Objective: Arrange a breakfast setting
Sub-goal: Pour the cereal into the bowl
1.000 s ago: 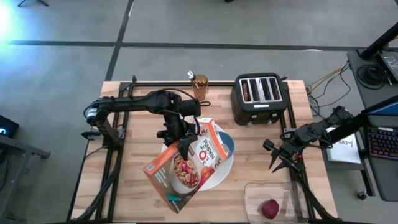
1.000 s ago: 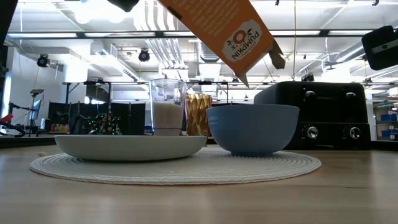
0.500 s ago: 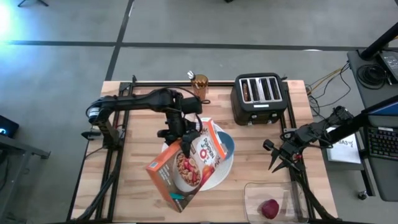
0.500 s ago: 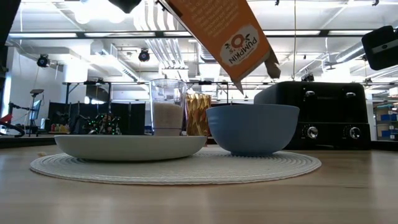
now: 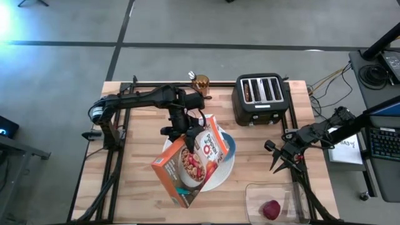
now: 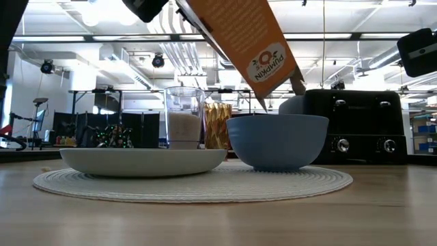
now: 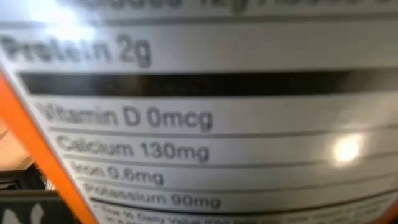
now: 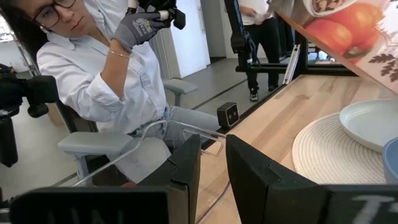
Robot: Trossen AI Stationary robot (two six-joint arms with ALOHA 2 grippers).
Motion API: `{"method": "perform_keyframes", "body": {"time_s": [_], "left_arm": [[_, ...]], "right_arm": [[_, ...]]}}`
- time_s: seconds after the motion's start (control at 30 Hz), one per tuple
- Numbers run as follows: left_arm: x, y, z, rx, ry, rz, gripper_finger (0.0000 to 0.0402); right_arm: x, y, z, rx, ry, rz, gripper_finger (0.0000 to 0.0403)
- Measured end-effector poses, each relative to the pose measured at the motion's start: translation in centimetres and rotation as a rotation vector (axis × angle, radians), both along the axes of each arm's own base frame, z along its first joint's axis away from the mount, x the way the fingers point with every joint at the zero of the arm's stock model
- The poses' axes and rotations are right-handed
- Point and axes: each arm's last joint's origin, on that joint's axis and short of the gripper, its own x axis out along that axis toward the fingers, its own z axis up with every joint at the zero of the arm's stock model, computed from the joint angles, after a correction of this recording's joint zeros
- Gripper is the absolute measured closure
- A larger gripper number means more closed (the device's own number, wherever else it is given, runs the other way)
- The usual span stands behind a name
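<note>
One cereal box pinched in left claw, now tipped steeper over blue bowl, right claw spread, parked.

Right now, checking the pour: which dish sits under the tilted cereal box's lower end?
The small blue bowl, not the large white plate beside it.

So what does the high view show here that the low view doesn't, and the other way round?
Only the high view shows the left gripper clamped on the tilted cereal box, the right gripper open and idle near the table's right edge, the red fruit in a clear container, and the toaster's slots from above.

Only the low view shows the milk glass, the woven placemat under the plate, and the box's open corner just above the blue bowl.

Both show the box, bowl, plate and toaster.
</note>
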Motion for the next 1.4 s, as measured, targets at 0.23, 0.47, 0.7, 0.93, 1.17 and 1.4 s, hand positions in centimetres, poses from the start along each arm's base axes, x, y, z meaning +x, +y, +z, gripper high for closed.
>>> {"method": "perform_keyframes", "body": {"time_s": [0.23, 0.47, 0.7, 0.93, 1.17, 1.4], "left_arm": [[0.0, -0.1, 0.0, -0.001, 0.002, -0.001, 0.0168], [-0.1, 0.0, -0.2, 0.049, 0.002, -0.002, 0.0168], [-0.9, -0.8, -0.4, 0.170, 0.009, -0.075, 0.0168], [-2.0, -1.8, 0.2, 0.347, -0.036, -0.146, 0.0168], [-3.0, -3.5, 1.2, 0.429, -0.077, -0.200, 0.0168], [-3.5, -5.5, 1.4, 0.547, -0.110, -0.270, 0.0168]], "right_arm": [[0.0, 0.0, 0.0, 0.000, 0.000, 0.000, 0.0335], [0.0, 0.0, 0.0, 0.000, 0.000, 0.000, 0.0335], [0.0, 0.0, 0.0, 0.000, 0.000, 0.000, 0.0335], [0.0, 0.0, 0.0, 0.000, 0.000, 0.000, 0.0335], [0.0, 0.0, 0.0, 0.000, 0.000, 0.000, 0.0335], [0.0, 0.0, 0.0, 0.000, 0.000, 0.000, 0.0335]]}}
